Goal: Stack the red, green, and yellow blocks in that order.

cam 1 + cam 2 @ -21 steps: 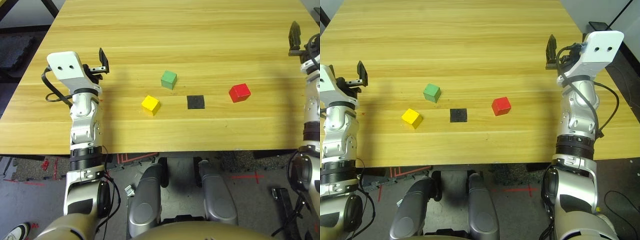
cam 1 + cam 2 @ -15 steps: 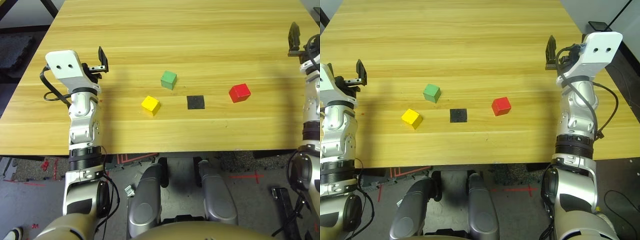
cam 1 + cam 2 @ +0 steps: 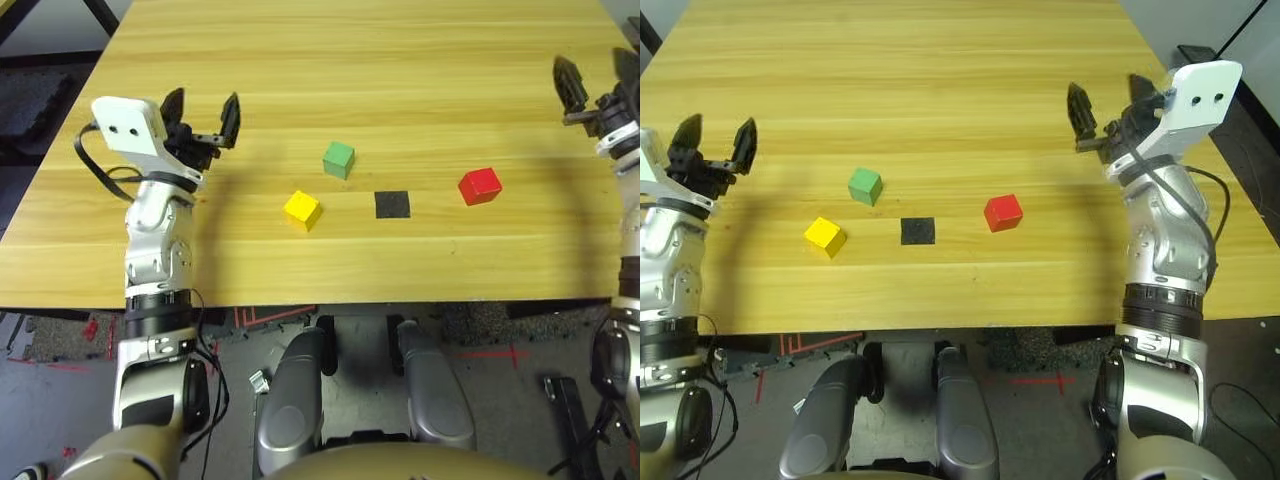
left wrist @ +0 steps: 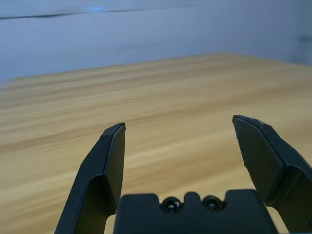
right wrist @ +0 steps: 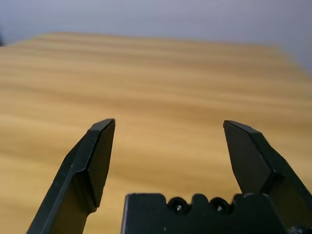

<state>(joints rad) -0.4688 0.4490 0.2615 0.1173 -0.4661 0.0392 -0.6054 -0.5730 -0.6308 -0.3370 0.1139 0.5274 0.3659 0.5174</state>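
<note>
Both pincers, left pincer point(image 3: 202, 116) and right pincer point(image 3: 1106, 103), hang spread and empty; on the tabletop point(image 3: 400, 60), green block point(image 3: 338, 158) between 10 and 11, yellow block point(image 3: 301, 209) at 9, red block point(image 3: 479, 185) at 3 of the black patch point(image 3: 392, 204); 3 probably light, rigid cubes; grip opposite flat faces.
</note>
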